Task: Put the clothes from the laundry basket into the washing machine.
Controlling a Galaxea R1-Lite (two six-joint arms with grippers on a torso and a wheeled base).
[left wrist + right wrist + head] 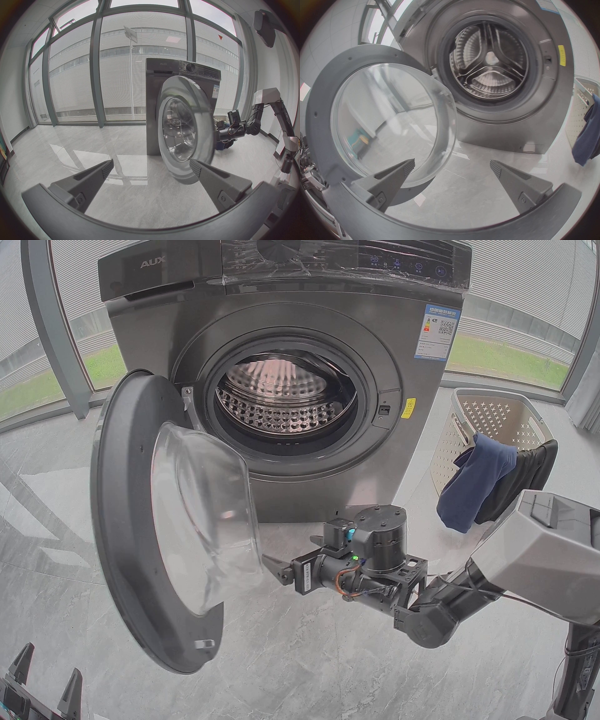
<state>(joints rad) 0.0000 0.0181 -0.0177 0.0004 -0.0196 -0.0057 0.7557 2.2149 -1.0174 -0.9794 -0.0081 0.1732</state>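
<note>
The washing machine, a boxy front-loader in brushed grey metal, stood with its round door swung wide to the robot's left, and the door's domed glass bowl bulged outward. Inside the open porthole the perforated steel drum shone, ribbed and holding no cloth. To the machine's right sat the laundry basket, pale plastic with a punched lattice wall. A soft blue garment and a black garment were draped side by side over its near rim. The right gripper hung low before the machine, just beside the glass bowl, its dark wedge-shaped fingers spread apart around nothing. The left gripper was well off to the left over the glossy veined floor, its jaws likewise apart.
</note>
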